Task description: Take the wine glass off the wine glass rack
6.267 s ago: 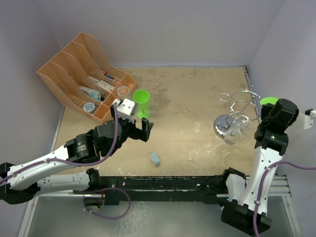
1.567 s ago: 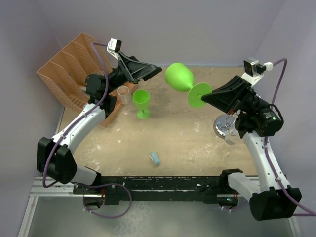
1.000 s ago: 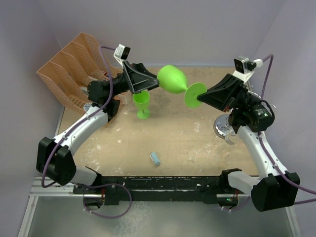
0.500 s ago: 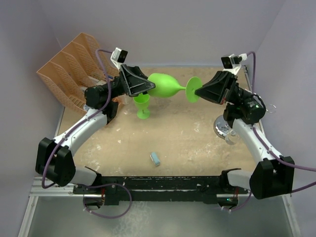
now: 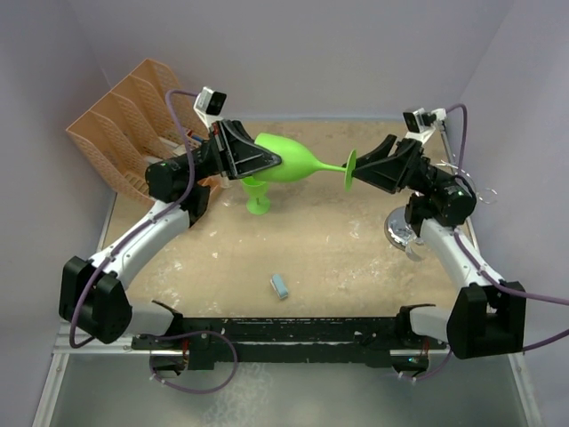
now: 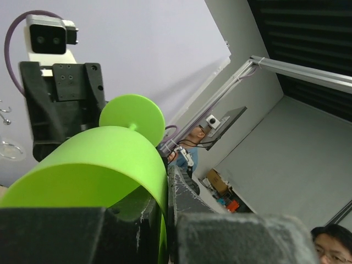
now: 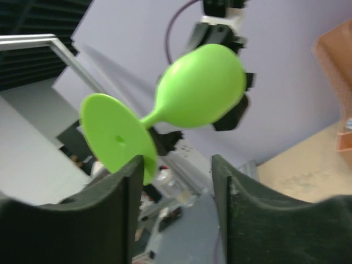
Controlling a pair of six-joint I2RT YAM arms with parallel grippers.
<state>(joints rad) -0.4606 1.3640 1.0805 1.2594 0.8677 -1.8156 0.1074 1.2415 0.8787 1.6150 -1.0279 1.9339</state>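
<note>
Green opaque wine glass (image 5: 293,165), horiz.

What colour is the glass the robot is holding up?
The wine glass is bright green all over, clearest in the right wrist view.

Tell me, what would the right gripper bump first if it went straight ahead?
Probably the wine glass: its round foot sits just before the open right gripper, though depth is unclear.

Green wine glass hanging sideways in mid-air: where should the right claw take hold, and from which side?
Probably the round foot's rim, coming from the right along the stem's line. The wine glass lies horizontal, its bowl pinched by the shut left claw, its thin flat foot facing the open right claw.
</note>
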